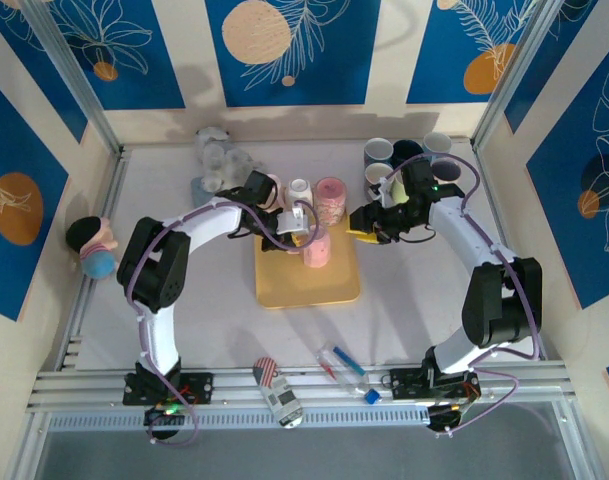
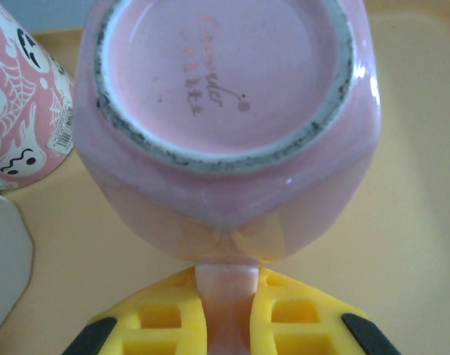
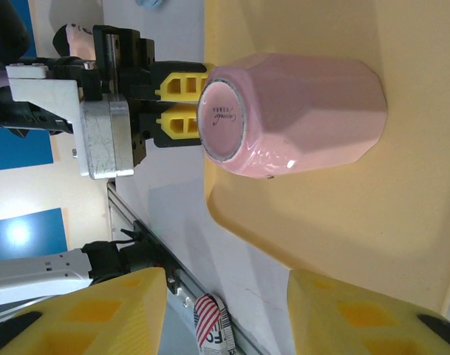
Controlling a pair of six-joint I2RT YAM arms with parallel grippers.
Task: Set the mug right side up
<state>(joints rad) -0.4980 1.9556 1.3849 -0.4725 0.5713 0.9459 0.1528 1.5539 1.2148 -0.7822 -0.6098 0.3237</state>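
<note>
Gripping looks like the step in hand, Ben: the left end effector (image 2: 226,310) is clamped on the handle (image 2: 225,277) of the pink mug (image 2: 225,111), one yellow finger on each side.

Agreed, Ana. The turn itself is not yet done. The mug stands mouth down on the yellow tray (image 1: 284,290), near the middle of the tabletop (image 1: 414,320), toward the tray's far edge.

What would the next move call for?

My judgement: a lift clear of the tray, then half a roll of the wrist so the mouth faces up, then a gentle set-down. The handle is a narrow hold, so the mug might swing or slip as it rolls.

And the right end effector (image 1: 362,230)?

Its fingers are apart and hold nothing. It hovers just beside the tray's right edge, pointed at the mug, and might steady the body if needed.

How does the mug look?

It has glossy, faceted pink walls, a little wider at the mouth. The base faces up, with a rough unglazed foot ring and faint lettering inside it.
</note>
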